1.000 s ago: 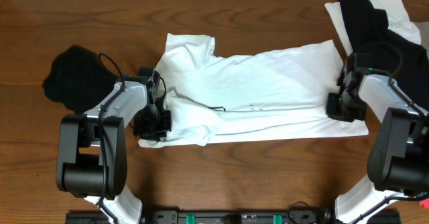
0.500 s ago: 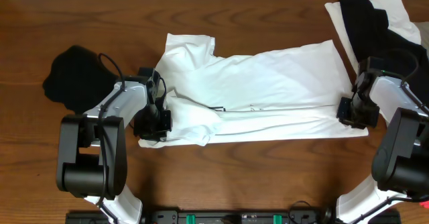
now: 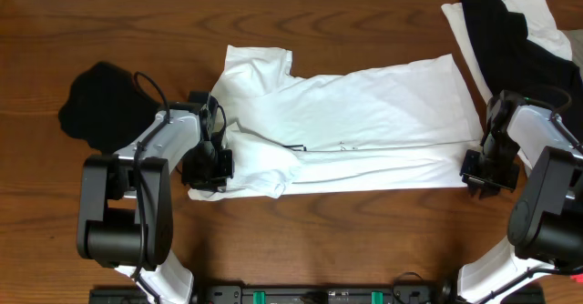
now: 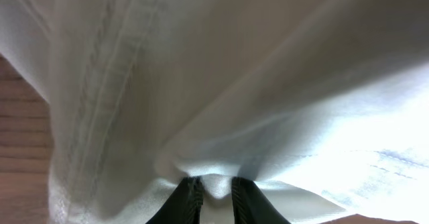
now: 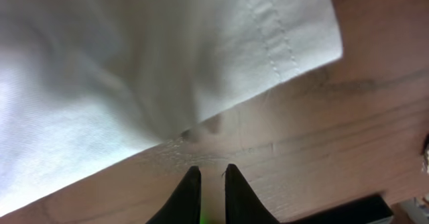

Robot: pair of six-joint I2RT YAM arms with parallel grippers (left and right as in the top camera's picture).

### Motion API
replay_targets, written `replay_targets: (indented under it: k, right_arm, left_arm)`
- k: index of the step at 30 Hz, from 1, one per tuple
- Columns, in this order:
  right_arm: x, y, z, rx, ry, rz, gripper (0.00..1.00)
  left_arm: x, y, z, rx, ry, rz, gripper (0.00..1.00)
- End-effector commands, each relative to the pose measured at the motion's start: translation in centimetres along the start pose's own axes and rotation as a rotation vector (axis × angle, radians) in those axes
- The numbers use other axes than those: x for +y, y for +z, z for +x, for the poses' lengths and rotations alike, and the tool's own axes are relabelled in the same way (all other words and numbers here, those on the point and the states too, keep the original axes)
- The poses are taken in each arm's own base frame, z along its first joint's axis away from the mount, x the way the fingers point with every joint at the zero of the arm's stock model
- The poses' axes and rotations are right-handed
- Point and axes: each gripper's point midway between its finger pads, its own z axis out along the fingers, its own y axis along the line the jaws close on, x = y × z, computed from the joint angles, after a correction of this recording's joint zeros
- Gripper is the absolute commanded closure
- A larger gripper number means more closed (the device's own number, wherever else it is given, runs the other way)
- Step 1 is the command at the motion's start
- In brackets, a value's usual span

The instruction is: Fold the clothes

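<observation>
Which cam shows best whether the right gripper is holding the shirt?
Right wrist: the right gripper sits closed over bare table, with the white T-shirt corner just ahead, not between its fingers. Overhead shows it only from above beside that corner; left wrist doesn't show it.

**Overhead view:** The print on the white T-shirt (image 3: 364,113) is folded inside. Only tiny dark marks show at the fold line, too small to read. The left end effector's own body hides its fingertips. The pile of clothes (image 3: 501,31) runs off the right edge.

**Left wrist view:** Blurred cloth fills the frame. The bottom edge cuts off the fingers (image 4: 186,200).

**Right wrist view:** The bottom edge cuts off the fingers (image 5: 189,197).
</observation>
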Motion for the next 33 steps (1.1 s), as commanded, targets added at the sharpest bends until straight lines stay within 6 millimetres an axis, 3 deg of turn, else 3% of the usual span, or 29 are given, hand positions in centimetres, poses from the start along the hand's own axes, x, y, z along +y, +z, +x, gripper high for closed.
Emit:
replay_targets:
  k: [1,8,11,15,18,23,25,27,28,29,31,33]
  right_arm:
    - [-0.3,0.0,0.3,0.007,0.033,0.006,0.89]
    - [-0.3,0.0,0.6,0.018,0.03,0.004,0.89]
    - [0.6,-0.1,0.0,-0.004,0.023,-0.047,0.9]
    - [2.0,-1.2,-1.0,-0.05,-0.011,-0.133,0.9]
    - [1.9,-3.3,-2.0,-0.123,-0.014,-0.15,0.88]
    - [2.6,-8.5,-3.8,-0.295,-0.04,-0.248,0.83]
    - [3.2,-10.7,-4.3,-0.367,-0.073,-0.297,0.81]
    - [3.8,-12.9,-4.7,-0.446,-0.115,-0.334,0.79]
    - [4.1,-14.1,-4.9,-0.492,-0.138,-0.349,0.74]
    - [4.3,-14.9,-5.0,-0.525,-0.153,-0.357,0.67]
    - [5.0,-16.4,-5.2,-0.588,-0.196,-0.378,0.47]
    - [6.1,-17.4,-5.2,-0.636,-0.276,-0.403,0.39]
  left_arm:
    - [2.1,3.5,2.5,0.133,-0.022,-0.082,0.81]
    - [2.2,3.4,3.3,0.166,-0.026,-0.088,0.81]
    - [2.1,3.0,3.0,0.147,-0.024,-0.085,0.87]
    - [1.5,0.9,1.4,0.051,-0.012,-0.067,0.86]
    - [1.0,-1.2,0.5,-0.037,-0.002,-0.052,0.83]
    - [0.4,-4.4,0.0,-0.171,0.014,-0.028,0.61]
    - [0.2,-5.7,-0.2,-0.226,0.02,-0.018,0.6]
    - [0.0,-7.2,-0.5,-0.296,0.028,-0.005,0.51]
    - [-0.2,-8.1,-0.9,-0.343,0.034,0.003,0.18]
    - [-0.4,-8.9,-1.3,-0.388,0.039,0.011,0.02]
    - [-1.0,-11.1,-2.3,-0.494,0.052,0.034,0.02]
    - [-1.9,-13.5,-3.3,-0.587,0.071,0.074,0.02]
